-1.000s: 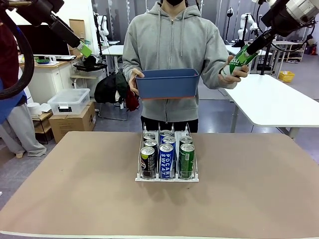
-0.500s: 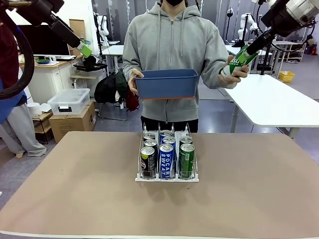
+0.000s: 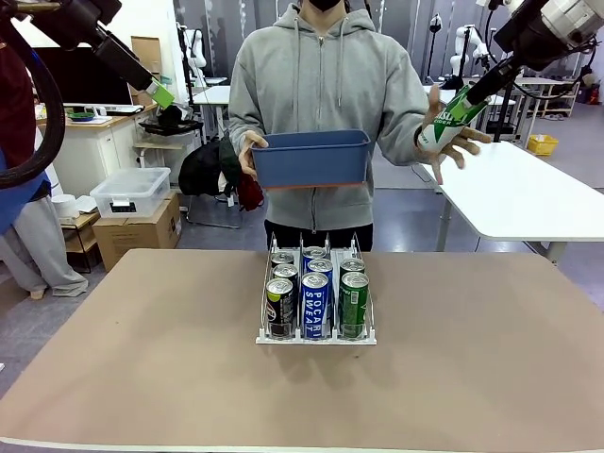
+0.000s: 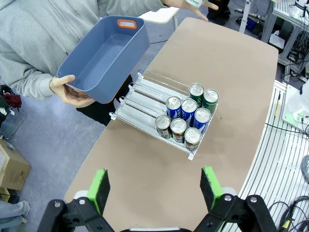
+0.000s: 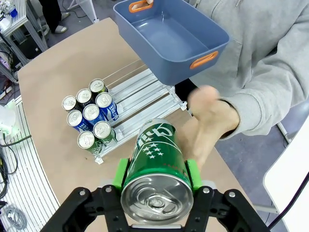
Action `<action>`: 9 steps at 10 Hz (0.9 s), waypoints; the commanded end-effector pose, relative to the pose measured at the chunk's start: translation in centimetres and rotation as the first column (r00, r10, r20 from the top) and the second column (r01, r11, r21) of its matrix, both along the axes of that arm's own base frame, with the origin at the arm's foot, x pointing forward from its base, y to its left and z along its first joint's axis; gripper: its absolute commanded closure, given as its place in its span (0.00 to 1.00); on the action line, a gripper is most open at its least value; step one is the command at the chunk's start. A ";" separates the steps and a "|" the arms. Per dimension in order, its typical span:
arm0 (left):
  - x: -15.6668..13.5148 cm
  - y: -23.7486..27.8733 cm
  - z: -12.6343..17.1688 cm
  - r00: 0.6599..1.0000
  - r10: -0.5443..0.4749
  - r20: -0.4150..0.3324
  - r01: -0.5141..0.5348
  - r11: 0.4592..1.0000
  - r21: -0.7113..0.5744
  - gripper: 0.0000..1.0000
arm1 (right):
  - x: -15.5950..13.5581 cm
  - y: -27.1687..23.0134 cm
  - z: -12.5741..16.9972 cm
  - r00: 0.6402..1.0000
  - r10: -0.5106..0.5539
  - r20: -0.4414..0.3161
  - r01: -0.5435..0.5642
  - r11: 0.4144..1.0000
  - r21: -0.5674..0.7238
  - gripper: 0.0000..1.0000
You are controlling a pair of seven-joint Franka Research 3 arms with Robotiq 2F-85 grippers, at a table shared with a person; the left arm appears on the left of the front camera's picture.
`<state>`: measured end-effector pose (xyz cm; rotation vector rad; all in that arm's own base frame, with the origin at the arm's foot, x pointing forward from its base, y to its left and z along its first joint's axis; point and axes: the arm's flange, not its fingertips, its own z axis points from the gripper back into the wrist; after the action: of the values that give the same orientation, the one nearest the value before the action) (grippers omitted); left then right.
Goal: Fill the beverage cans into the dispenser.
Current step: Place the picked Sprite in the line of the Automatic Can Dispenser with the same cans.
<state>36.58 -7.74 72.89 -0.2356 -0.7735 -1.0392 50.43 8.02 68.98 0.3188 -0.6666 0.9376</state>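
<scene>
Person's hand (image 3: 451,143) now off the green can (image 5: 159,155), right gripper (image 5: 157,175) clamped around it; left gripper (image 4: 157,189) wide.

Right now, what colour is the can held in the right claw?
Green with white lettering and a silver top; the can shows best in the right wrist view.

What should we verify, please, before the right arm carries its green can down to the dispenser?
1. Right pincer shut on green can: ok.
2. Person's hand off the can: ok, fingers spread beside it.
3. Dispenser has free space behind its cans: ok, rear of the lanes bare in the left wrist view.
4. Left pincer open, high above the table: ok.
5. Blue bin clear of the descent path: cannot tell.
</scene>
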 end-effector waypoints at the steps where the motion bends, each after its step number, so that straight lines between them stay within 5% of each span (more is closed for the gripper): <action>1: 0.1 0.1 -0.1 1.000 0.002 -0.003 -0.002 1.000 -0.001 0.00 | -0.1 0.0 0.2 1.000 -0.001 0.006 0.001 1.000 -0.001 0.58; 9: 0.1 0.1 -0.1 1.000 0.002 -0.003 -0.002 1.000 -0.001 0.00 | -0.1 0.0 0.2 1.000 -0.001 0.006 0.001 1.000 -0.001 0.58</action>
<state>36.58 -7.74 72.89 -0.2356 -0.7735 -1.0392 50.49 8.03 68.89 0.3192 -0.6649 0.9373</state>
